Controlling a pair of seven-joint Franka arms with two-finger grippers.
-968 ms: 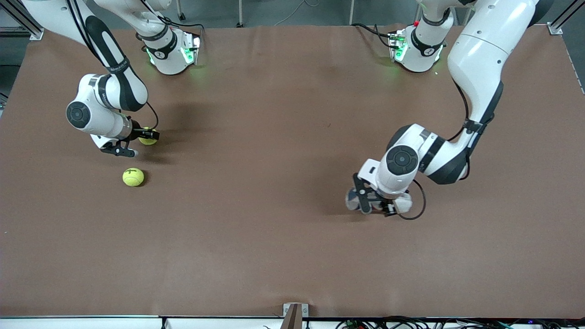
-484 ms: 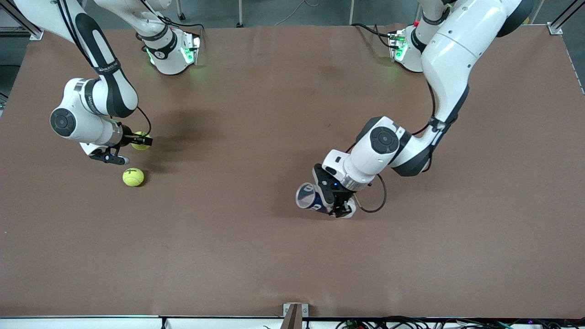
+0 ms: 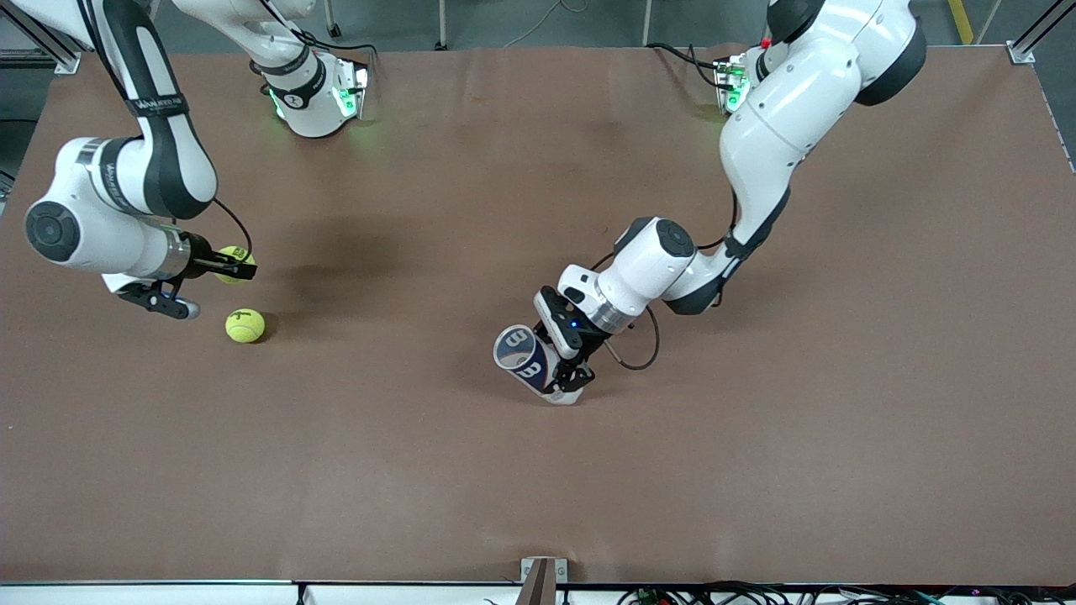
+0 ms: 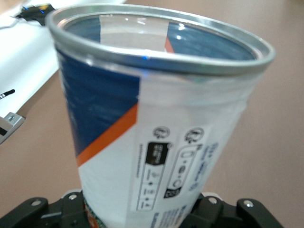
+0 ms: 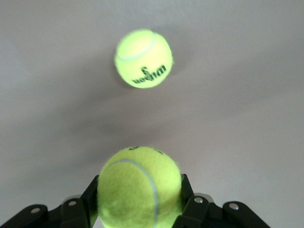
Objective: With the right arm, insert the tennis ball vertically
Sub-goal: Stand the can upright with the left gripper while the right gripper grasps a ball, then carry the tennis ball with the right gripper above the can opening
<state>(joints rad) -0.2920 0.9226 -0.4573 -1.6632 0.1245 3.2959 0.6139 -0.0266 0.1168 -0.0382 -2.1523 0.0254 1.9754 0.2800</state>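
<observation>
Two pincers were partly closed: the right pincer (image 3: 225, 265) held a tennis ball (image 3: 233, 261) above the brown desk (image 3: 420, 470), over a second ball (image 3: 245, 325); the left pincer (image 3: 565, 357) gripped a tilted can (image 3: 530, 363) mid-desk.

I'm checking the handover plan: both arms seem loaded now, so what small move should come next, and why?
Probably carry the right gripper toward the table's middle, over the can. It is partly closed on a tennis ball, while the left gripper holds the open can tilted above the table; a second ball lies below.
</observation>
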